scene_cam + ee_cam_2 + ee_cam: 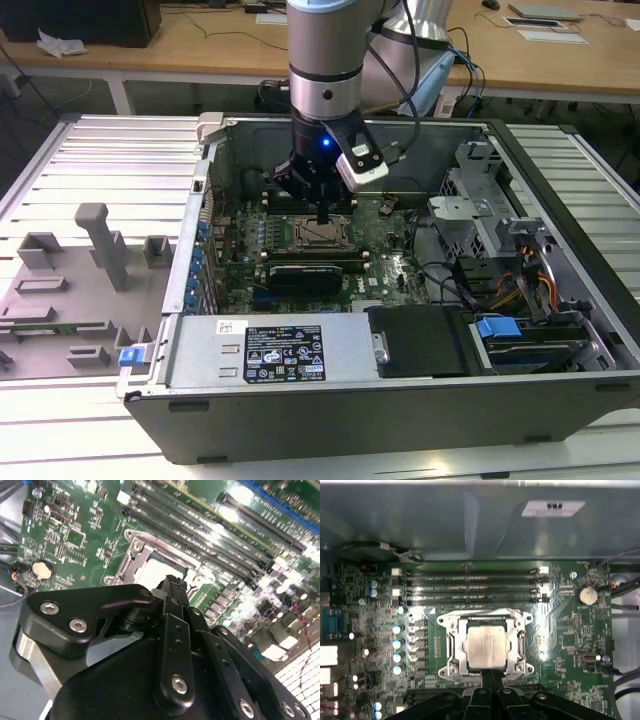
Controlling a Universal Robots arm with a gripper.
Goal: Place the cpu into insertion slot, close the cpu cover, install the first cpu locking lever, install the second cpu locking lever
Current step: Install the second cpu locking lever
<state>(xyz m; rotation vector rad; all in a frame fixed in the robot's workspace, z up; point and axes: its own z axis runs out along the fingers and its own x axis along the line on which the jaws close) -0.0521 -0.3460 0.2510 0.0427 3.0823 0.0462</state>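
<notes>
My gripper (322, 213) hangs over the socket (322, 236) inside the open case (560, 180), in the middle of the board (390, 262), fingers drawn together to a narrow tip, nothing between them. The tip sits at the socket's far edge in the exterior view.

Second wrist view: gripper (172, 586) clenched, fingers (175, 625) meeting in one black stack. Just past the tip lies the socket (145, 555); the cpu (159, 570) shows pale inside the frame. Tip is very near the frame edge; touching or not, I cannot tell.

First wrist view: gripper (492, 674) closed, tip at the socket rim, just beside the cpu (487, 649). The cpu lies flat and square in the socket. The cover (485, 621) looks lowered round it, centre cut-out showing the cpu top.

Judgement: cpu placed, cover likely down, so the lever step is in hand. The next move calls for a fine sideways push on a thin lever, hooking it under its catch without scraping the board.
</notes>
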